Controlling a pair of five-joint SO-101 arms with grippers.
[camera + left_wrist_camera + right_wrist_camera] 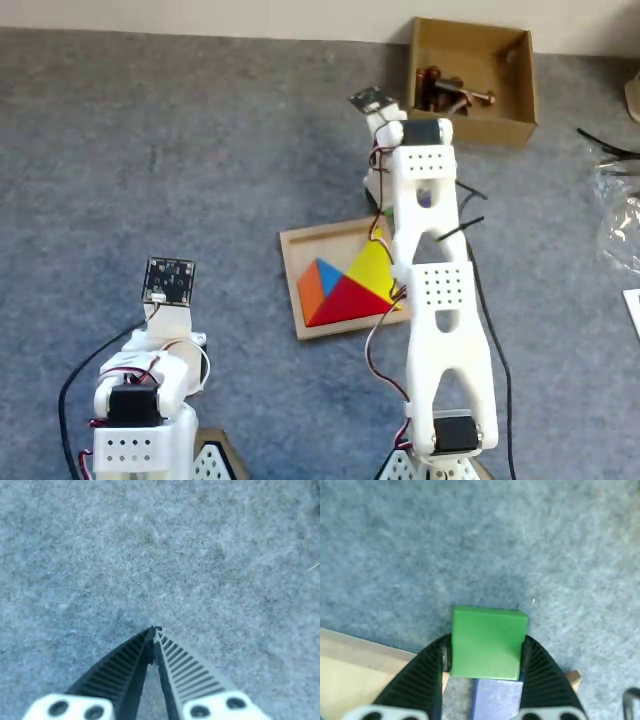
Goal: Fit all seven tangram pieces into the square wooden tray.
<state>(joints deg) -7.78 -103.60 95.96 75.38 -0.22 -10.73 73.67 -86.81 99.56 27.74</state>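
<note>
The square wooden tray [293, 272] lies mid-table and holds an orange piece [311, 291], a blue piece [328, 274], a yellow triangle [372, 264] and a red triangle [345, 302]. My right arm stretches over the tray's right side. In the right wrist view my right gripper [487, 644] is shut on a green square piece [489, 641], just past the tray's edge [355, 652] over the carpet. A purple piece [495, 700] shows right behind the green one. My left gripper [154, 630] is shut with nothing in it over bare carpet, at the near left.
A cardboard box [522, 95] with brown wooden parts stands at the back right. Clear plastic wrap [620, 215] and black cables lie at the right edge. Grey carpet covers the table.
</note>
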